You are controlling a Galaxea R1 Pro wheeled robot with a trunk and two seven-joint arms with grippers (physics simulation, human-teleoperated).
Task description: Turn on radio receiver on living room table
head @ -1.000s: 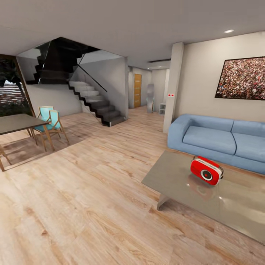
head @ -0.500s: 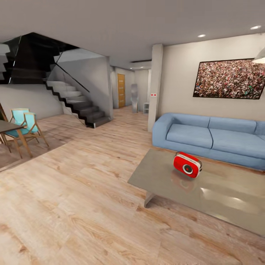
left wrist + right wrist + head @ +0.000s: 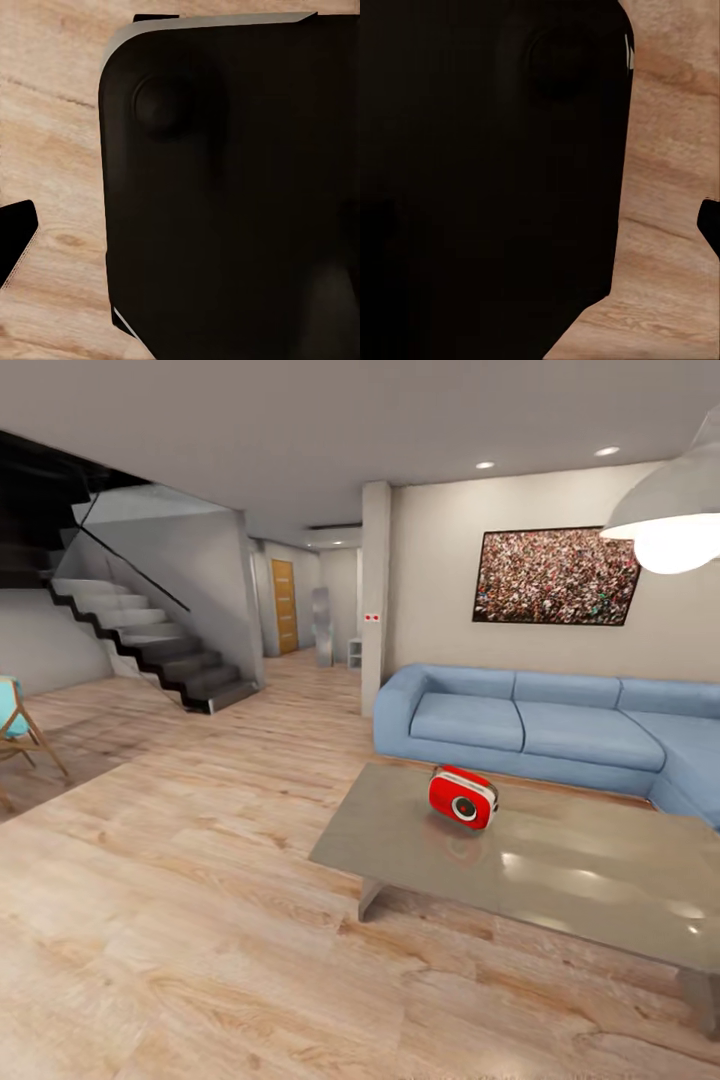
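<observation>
**Radio spotted, but the approach is where this could get messy**

So the radio receiver (image 3: 463,797) is sitting upright on the table (image 3: 600,880), near the table's left end and closer to the sofa-side edge than to the near one, dial facing roughly toward the camera. It's well apart from the robot, so my read is we're only in the drive-up phase and nothing has been touched yet.

What I'm worrying about:

- The near left corner of the table is poking out toward the open floor (image 3: 200,920). If the base is rolling in at an angle, that low corner is the first thing it's clipping.
- The top is glossy. I'm guessing a sloppy poke at the button is sliding the radio instead of pressing it, or tipping it onto its back.
- The radio is sitting toward the sofa (image 3: 520,725) side, so reaching it from the near edge means leaning across the top.
- A pendant lamp (image 3: 665,520) is hanging at the upper right, probably too high to matter.

Room-wise, it's looking good: the wood floor left of and in front of the table is wide open, the staircase (image 3: 150,640) and a chair (image 3: 15,725) are well apart to the left. The gap between table and sofa is looking tight, so I'd avoid it.

Both wrist views are showing a dark body over wood floor. Can't tell whether either set of jaws is spread or pressed together.
</observation>
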